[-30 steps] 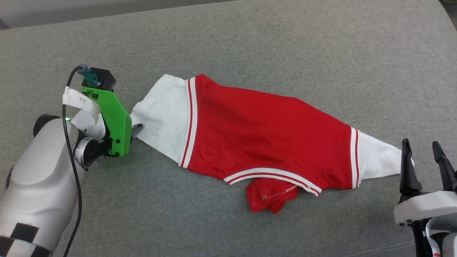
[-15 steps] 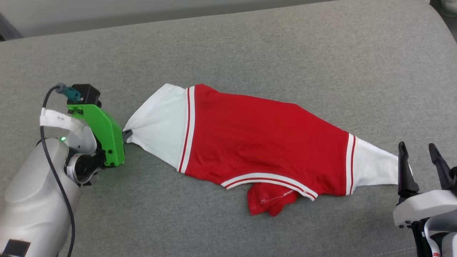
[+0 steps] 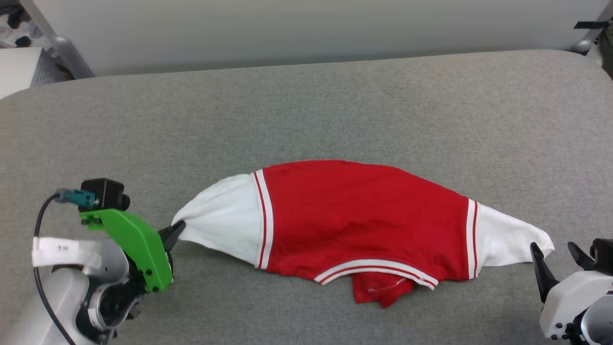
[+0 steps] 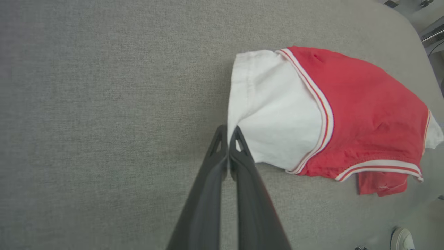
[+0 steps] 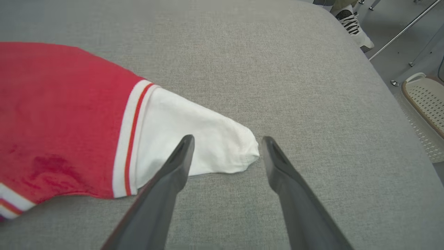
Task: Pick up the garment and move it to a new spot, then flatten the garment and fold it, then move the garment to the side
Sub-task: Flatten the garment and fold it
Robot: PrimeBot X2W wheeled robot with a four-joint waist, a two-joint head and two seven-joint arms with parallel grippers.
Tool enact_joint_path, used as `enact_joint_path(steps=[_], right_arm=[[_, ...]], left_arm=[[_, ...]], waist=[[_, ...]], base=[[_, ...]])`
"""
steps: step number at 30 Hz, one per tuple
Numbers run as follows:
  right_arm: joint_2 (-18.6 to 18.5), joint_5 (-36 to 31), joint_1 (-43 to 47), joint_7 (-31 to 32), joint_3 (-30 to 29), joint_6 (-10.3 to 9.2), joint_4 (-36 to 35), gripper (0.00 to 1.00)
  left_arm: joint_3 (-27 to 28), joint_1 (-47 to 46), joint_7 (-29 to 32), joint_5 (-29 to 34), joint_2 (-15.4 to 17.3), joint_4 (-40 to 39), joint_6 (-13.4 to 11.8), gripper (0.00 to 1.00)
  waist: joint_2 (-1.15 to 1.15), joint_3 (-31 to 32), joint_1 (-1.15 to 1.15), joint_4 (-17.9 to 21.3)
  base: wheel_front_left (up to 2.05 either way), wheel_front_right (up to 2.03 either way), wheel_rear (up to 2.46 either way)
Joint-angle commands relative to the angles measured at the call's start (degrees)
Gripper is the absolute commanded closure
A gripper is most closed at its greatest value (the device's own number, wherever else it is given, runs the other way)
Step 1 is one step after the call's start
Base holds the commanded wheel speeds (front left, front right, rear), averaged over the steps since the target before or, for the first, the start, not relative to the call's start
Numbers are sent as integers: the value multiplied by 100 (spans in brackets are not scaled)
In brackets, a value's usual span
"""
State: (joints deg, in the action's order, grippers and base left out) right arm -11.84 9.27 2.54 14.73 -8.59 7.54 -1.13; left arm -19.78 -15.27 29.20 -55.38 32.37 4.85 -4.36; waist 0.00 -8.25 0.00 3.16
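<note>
I had just closed the left gripper (image 3: 173, 233) on the shirt's (image 3: 364, 215) white sleeve; the right gripper (image 3: 552, 247) stayed open over the other sleeve, while the left was already lifting its end.

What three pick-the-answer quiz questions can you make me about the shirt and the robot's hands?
1. Where on the jersey shirt is the left hand?
A. The red middle
B. The edge of a white sleeve
C. The striped hem

2. What colour are its sleeves?
A. Green
B. White
C. Blue

3. How is the right hand?
A. Open
B. Shut on a sleeve
C. Shut on nothing

Answers:
1 B, it is pinched shut on that sleeve's edge.
2 B, both sleeves are white beside the red body.
3 A, its fingers stand wide apart by the other sleeve's tip.
</note>
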Motion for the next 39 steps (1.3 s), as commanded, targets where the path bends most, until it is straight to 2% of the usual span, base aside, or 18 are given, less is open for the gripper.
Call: enact_joint_path(steps=[1,6,13,22,29,30,31,32,33,39], right_arm=[[-83,128,42,355,-24,-5,-12,0],[-220,571,-127,1441,-94,-5,107,0],[-866,778,-558,2287,-8,-5,507,0],[-1182,811,-1041,2601,259,-5,1038,0],[-1167,747,-1073,2608,580,-5,1565,1],[-1165,734,-1056,2620,634,-5,1624,27],[-1152,744,-1038,2637,693,-5,1687,60],[-1143,754,-1032,2629,723,-5,1722,68],[-1136,776,-1029,2609,748,-5,1763,100],[-1230,866,-1038,2487,748,-5,1830,100]], left_arm=[[53,436,-62,7,67,-470,-237,100],[-56,1028,-72,88,51,-1305,-575,100],[-353,1175,-75,321,-34,-1650,-675,100],[-495,969,-118,472,-146,-1826,-677,100],[-578,699,-112,526,-242,-1750,-614,100],[-580,695,-121,528,-243,-1732,-609,100],[-583,691,-130,533,-243,-1708,-602,100],[-581,692,-142,533,-247,-1687,-600,100],[-573,702,-164,535,-247,-1661,-604,100],[-471,798,-308,539,-198,-1575,-625,100]], waist=[[0,187,0,-183],[0,195,0,-279],[0,52,0,-455],[0,-347,0,-658],[0,-591,0,-796],[0,-590,0,-797],[0,-577,0,-796],[0,-557,0,-793],[0,-522,0,-783],[0,-202,0,-670]], base=[[0,0,0],[0,0,0],[0,0,0],[0,0,0],[0,0,0],[0,0,0],[0,0,0],[0,0,0],[0,0,0],[0,0,0]])
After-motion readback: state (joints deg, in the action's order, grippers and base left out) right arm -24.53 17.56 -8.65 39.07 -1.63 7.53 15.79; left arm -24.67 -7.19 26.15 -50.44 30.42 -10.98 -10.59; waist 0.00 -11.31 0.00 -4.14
